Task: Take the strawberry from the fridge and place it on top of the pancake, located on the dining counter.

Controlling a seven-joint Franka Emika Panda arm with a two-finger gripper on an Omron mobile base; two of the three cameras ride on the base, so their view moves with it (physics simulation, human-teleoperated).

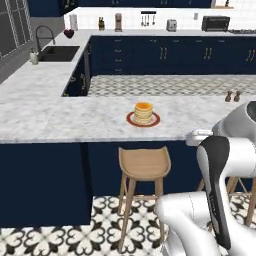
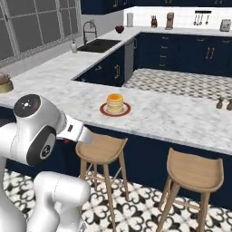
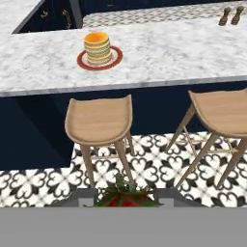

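The strawberry (image 3: 126, 198), red with green leaves, sits between my two fingertips at the bottom of the hand view, and my gripper (image 3: 125, 199) is shut on it. The hand (image 2: 84, 136) hangs over the floor in front of the dining counter (image 2: 172, 118), short of its near edge. The pancake (image 3: 97, 47) is a golden stack on a reddish-brown plate (image 3: 116, 57) on the marbled top, ahead of the gripper and slightly left. The stack also shows in the left base view (image 1: 143, 113) and the right base view (image 2: 115, 103). The fridge is out of view.
Two wooden stools (image 3: 99, 118) (image 3: 222, 113) stand against the counter's navy base, below and ahead of the hand. Two dark shakers (image 3: 230, 15) stand at the counter's far right. A sink (image 1: 57, 52) lies in the left side counter. The floor is patterned tile.
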